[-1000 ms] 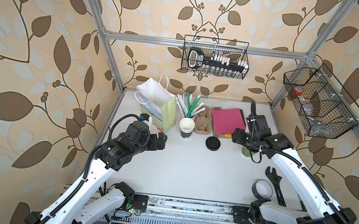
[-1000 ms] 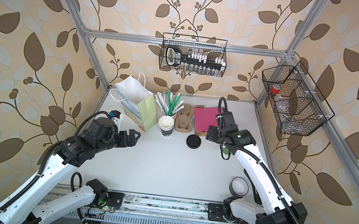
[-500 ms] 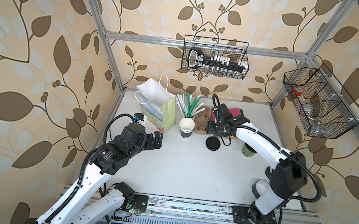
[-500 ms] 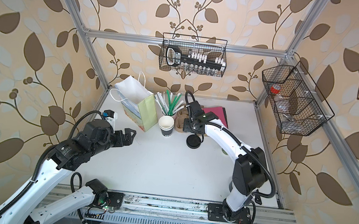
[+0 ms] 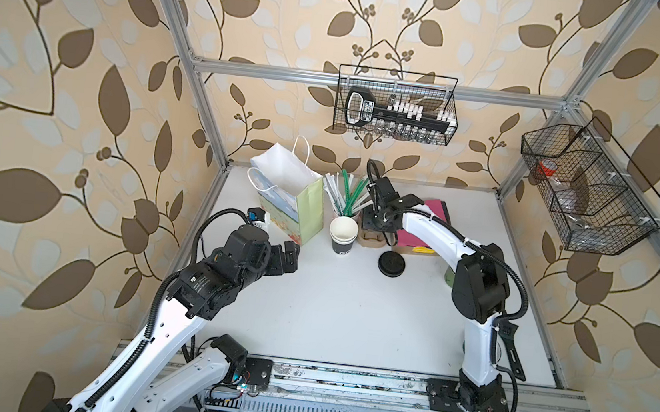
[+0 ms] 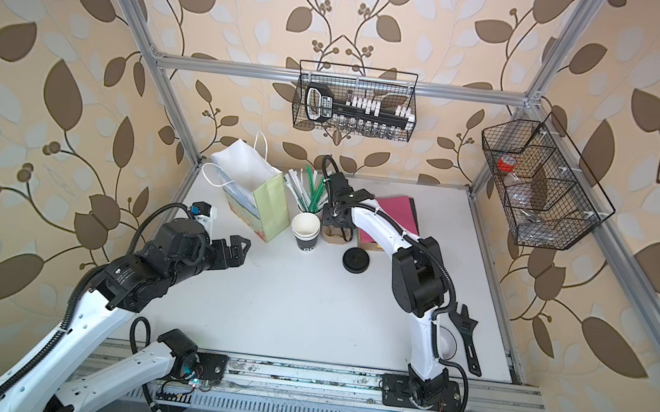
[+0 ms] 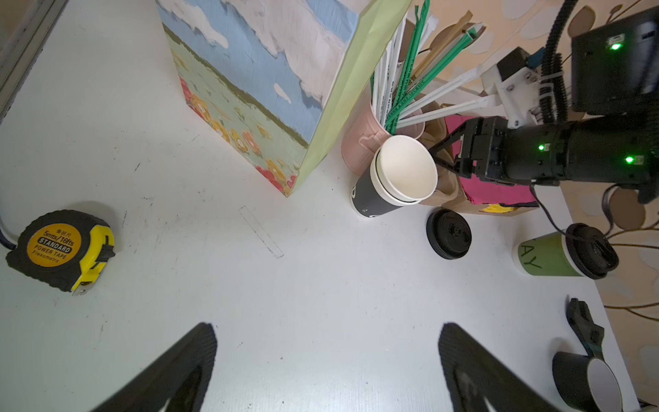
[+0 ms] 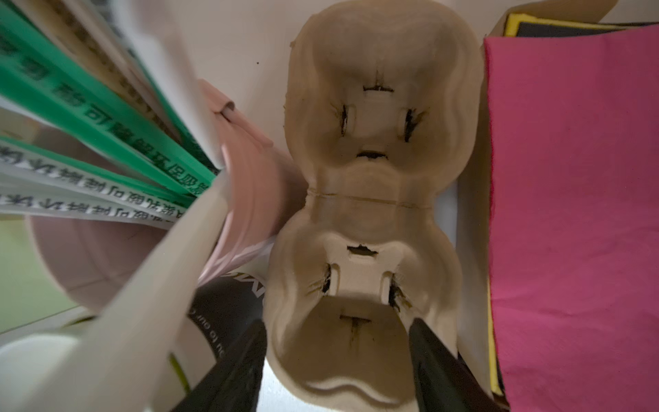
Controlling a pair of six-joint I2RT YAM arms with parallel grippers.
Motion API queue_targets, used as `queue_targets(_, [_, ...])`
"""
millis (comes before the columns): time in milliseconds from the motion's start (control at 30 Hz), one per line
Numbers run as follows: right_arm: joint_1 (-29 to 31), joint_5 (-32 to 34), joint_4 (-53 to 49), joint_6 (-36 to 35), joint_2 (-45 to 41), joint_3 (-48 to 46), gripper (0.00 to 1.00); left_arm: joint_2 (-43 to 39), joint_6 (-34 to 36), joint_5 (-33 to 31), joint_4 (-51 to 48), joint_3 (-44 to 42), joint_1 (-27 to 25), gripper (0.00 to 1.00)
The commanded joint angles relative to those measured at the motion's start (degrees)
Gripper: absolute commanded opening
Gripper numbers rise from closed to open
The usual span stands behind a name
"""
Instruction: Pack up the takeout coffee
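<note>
Right wrist view: right tool (image 8: pixel 337 326) straddles the pulp cup carrier (image 8: pixel 374 199).

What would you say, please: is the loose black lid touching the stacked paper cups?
Apart. The left wrist view shows bare white table between the loose black lid and the stacked paper cups.

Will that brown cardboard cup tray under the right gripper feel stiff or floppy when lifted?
Likely light and fairly stiff: the cup tray looks like thin moulded pulp. It may bend at its creased narrow waist. Its rough surface probably resists slipping.
</note>
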Motion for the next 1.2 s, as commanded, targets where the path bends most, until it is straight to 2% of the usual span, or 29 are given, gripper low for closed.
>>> queue_targets(0, [-0.5,0.8,0.2,-1.7,2.2,2.9,0.61,0.1,0.1,-1.2,0.1,0.7,0.3,0.99])
queue_targets(200, [-1.0,2.9,-0.9,-2.4,6.2,7.1,0.56,0.6,0.3,-0.9,0.2,0.7,0.3,0.99])
queue_targets(500, [-1.7,5.7,-3.8,-3.2,10.5,12.7,0.56,1.0,0.4,-0.8,0.3,0.9,0.3,0.99])
queue_targets(933, [-2.1,4.5,-6.8,-3.0,14.4,17.9,0.56,1.3,0.5,-1.0,0.3,1.0,0.4,0.99])
queue_targets(1167, [-2.4,4.8,-8.4,-2.8,16.1,19.4,0.51,1.5,0.6,-1.2,0.3,1.0,0.4,0.99])
